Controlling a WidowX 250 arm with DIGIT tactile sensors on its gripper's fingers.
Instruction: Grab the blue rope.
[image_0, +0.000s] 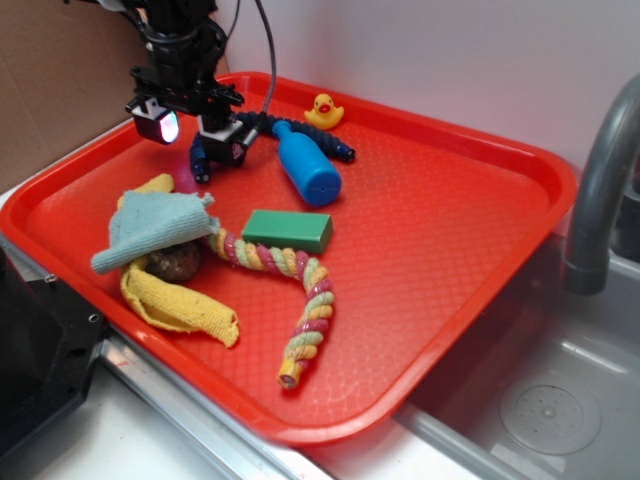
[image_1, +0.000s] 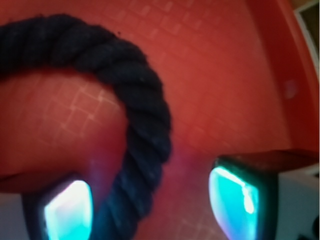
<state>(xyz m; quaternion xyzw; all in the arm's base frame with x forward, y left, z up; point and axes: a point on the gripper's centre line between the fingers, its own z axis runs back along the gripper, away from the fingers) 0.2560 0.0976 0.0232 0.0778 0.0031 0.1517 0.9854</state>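
The blue rope (image_0: 345, 150) is a dark navy twisted rope lying curved at the back of the red tray (image_0: 450, 240), partly hidden behind the blue bottle and my gripper. In the wrist view the rope (image_1: 145, 105) arcs from the upper left down between my fingers, close to the left pad (image_1: 67, 210). My gripper (image_0: 195, 128) is open, low over the rope's left end, one finger on each side of it (image_1: 150, 205). The right pad (image_1: 232, 202) stands apart from the rope.
A bright blue plastic bottle (image_0: 307, 165) lies across the rope. A yellow rubber duck (image_0: 323, 110) sits at the tray's back rim. A green block (image_0: 288, 230), a striped rope (image_0: 300, 300), pale blue and yellow cloths (image_0: 160, 230) lie nearer. A sink and faucet (image_0: 600, 190) are at right.
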